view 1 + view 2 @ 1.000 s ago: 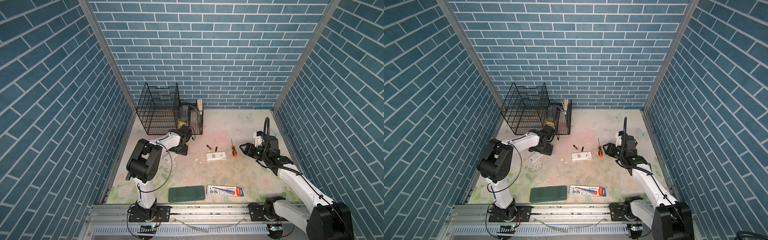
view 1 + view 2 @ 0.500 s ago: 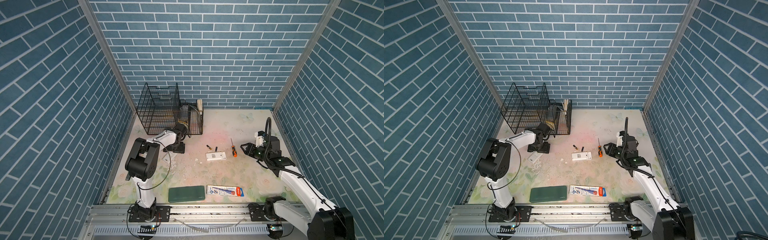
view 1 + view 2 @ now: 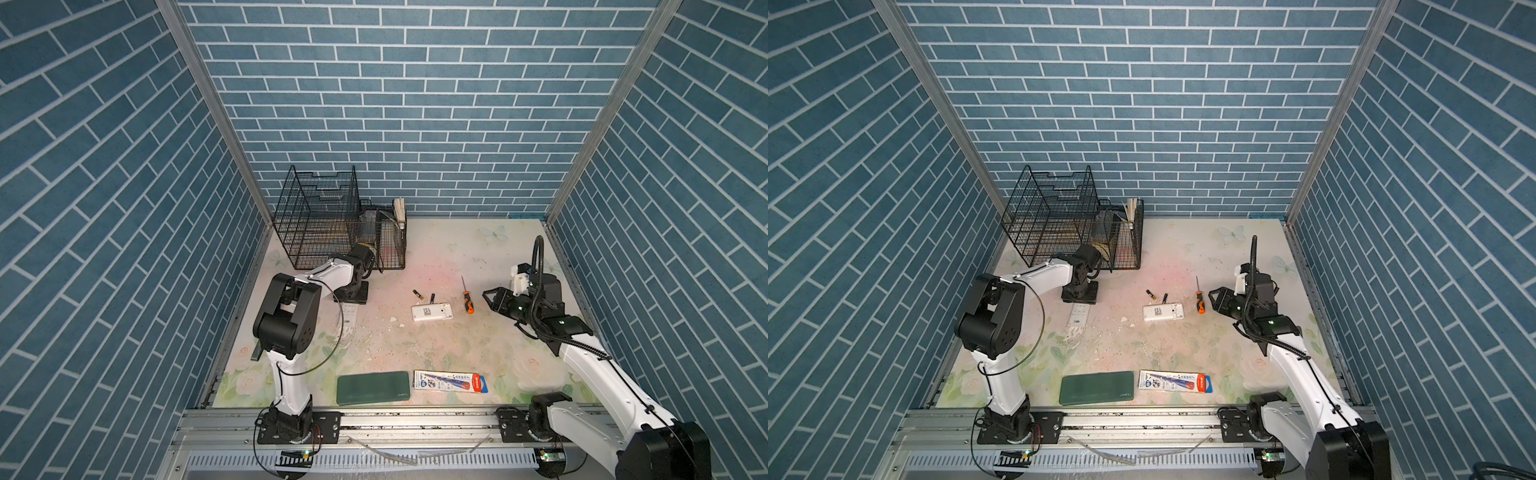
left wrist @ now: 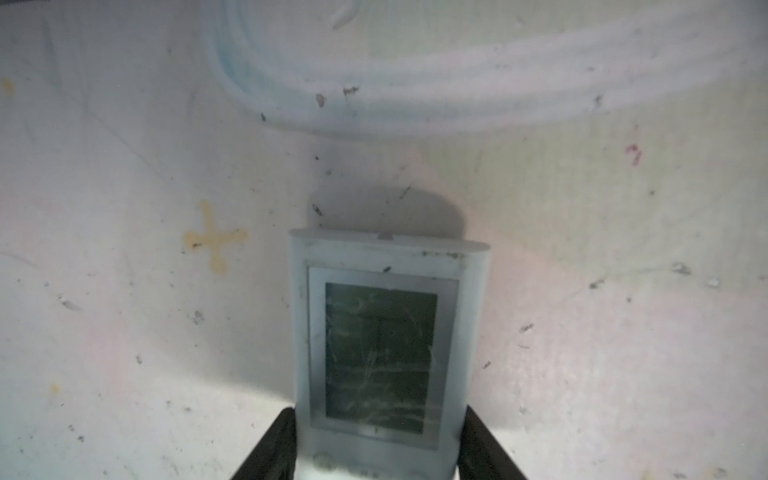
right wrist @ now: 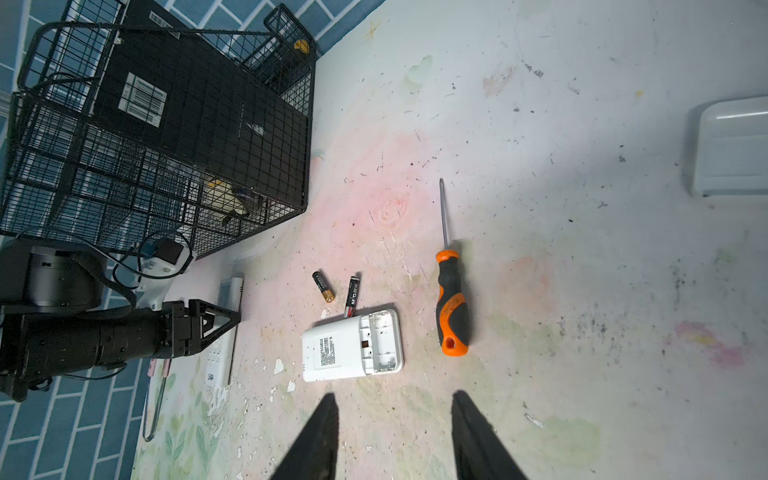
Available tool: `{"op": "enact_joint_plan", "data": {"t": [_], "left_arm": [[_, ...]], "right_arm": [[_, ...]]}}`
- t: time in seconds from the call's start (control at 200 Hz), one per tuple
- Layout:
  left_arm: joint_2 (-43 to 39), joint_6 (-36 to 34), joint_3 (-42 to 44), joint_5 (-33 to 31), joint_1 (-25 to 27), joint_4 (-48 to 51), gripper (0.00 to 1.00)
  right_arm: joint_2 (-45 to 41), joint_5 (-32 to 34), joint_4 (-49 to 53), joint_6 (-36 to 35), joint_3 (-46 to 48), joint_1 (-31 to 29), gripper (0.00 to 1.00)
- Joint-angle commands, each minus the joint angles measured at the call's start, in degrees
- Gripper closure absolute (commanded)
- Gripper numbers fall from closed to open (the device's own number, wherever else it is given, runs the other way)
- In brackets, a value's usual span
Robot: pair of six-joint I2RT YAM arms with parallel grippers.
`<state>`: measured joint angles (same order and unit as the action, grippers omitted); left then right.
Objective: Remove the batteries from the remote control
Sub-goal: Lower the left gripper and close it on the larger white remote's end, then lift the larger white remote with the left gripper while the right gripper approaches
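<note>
The table (image 3: 457, 249) carries a wire basket (image 3: 316, 220) at its back corner on the left. In front of it the left arm points straight down onto a slim remote (image 4: 378, 332). This remote lies screen up, near the basket and well apart from the other things. The left fingers (image 4: 278, 440) stand one on each long edge around its middle and look to touch both sides, so they have it pinched. How firmly cannot be told.

The right fingers (image 5: 322, 436) hang partly spread with nothing between them, over bare table near an open remote (image 5: 353, 345). That one lies back up in mid-table, its battery bay uncovered and empty. What looks like its lid (image 5: 731, 145) lies well apart from it, and a screwdriver (image 5: 451, 307) lies just beside it. Two batteries (image 5: 323, 286) rest on the table by its far long side, one with its tip at the remote's edge.

The open remote seems finished, so the slim remote is likely the step in hand. Its battery door is probably underneath. The pinch should sit square on both edges before any lift, since a smooth, narrow body can twist out of a skewed grip. It should then rise level, turn back up and be set down toward mid-table, where the free right arm can reach the door.
</note>
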<state>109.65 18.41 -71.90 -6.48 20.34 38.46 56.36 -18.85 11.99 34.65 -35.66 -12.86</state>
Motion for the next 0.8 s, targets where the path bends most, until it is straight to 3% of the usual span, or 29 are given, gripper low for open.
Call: {"op": "enact_joint_plan", "data": {"t": [0.0, 0.215, 0.39, 0.655, 0.795], "left_arm": [[1.27, 1.66, 3.88, 3.84, 0.36, 3.20, 0.53], [4.23, 0.86, 0.84, 2.35, 0.46, 4.54, 0.25], [7.60, 0.28, -3.21, 2.71, 0.24, 5.05, 0.19], [8.02, 0.59, -3.23, 4.09, 0.22, 4.45, 0.50], [6.11, 1.11, -1.13, 4.37, 0.22, 3.85, 0.61]], "right_arm": [[-0.04, 0.39, 0.75, -0.38, -0.12, -0.23, 0.55], [0.58, -0.04, 0.33, -0.29, -0.33, -0.23, 0.55], [-0.49, 0.10, 1.64, -0.11, -0.34, -0.24, 0.56], [-1.87, 0.90, 3.50, -0.29, -0.77, -0.23, 0.56], [-1.60, 0.32, 3.53, -0.50, -1.16, -0.24, 0.56]]}}
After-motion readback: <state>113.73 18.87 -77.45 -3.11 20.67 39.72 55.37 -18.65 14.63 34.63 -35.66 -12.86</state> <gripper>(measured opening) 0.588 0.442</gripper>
